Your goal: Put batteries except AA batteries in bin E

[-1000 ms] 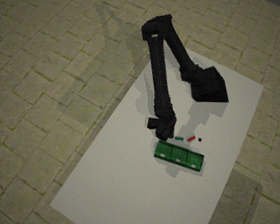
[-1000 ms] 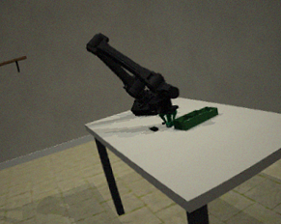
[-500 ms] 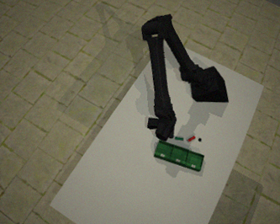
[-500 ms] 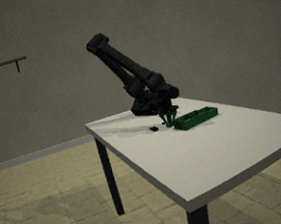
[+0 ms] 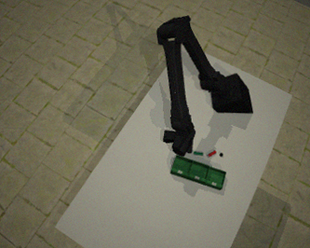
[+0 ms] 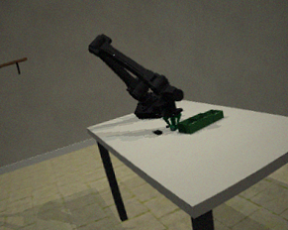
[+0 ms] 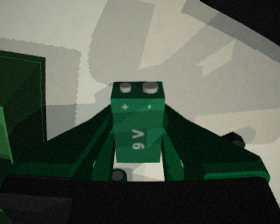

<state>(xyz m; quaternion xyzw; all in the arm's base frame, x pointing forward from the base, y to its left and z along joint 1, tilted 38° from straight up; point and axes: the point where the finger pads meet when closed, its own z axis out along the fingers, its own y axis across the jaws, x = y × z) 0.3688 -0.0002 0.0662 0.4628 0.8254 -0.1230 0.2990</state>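
My gripper is shut on a green 9V battery, which lies flat between the green fingers with its two terminals pointing sideways. In the top view the gripper hangs just above the left end of the green bin tray. The tray also shows in the exterior view, with the gripper at its near end, and its edge shows at the left of the wrist view. A small green battery, a red battery and a small black thing lie on the table behind the tray. The bin letters are too small to read.
A small black thing lies on the table left of the gripper in the exterior view. The arm's black base stands at the table's far side. The white table's edges are well away from the tray.
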